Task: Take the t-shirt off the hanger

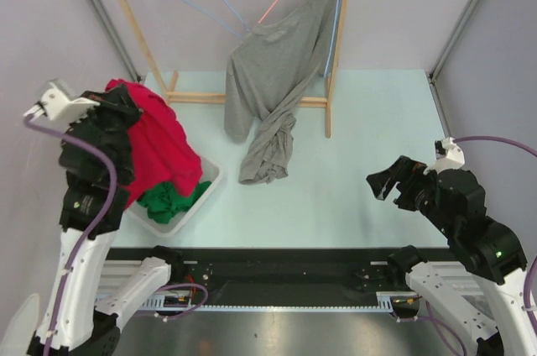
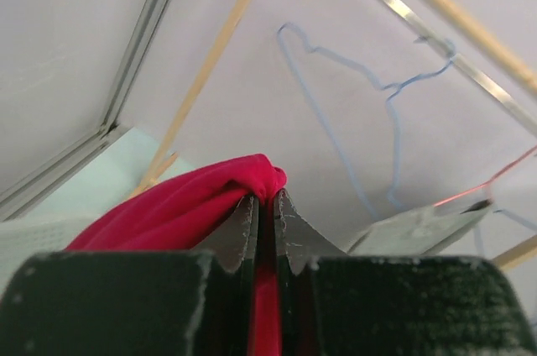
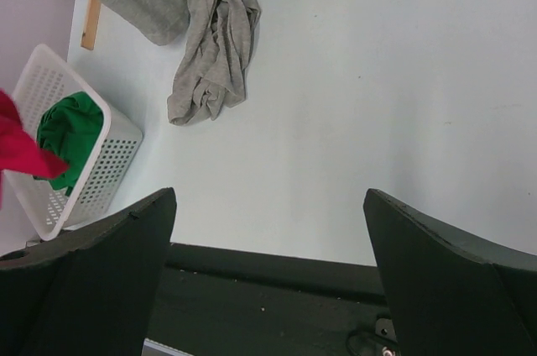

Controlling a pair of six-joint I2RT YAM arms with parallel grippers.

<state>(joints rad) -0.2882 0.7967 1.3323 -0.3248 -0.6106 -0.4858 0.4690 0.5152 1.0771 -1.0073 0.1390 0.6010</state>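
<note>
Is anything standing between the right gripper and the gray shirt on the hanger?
Nothing visible does. Only table surface lies between the open right gripper and the gray shirt, whose lower end rests on it.

A: Any writing on the gray t-shirt (image 1: pixel 277 62) at the far side, or on the red shirt (image 1: pixel 164 142) at the left?
B: None. Both are plain cloth.
A: What about the white basket (image 1: pixel 200 203) or the black rail (image 1: pixel 277 276) along the near edge?
B: Nothing legible. Any marks there are too small to read.
</note>
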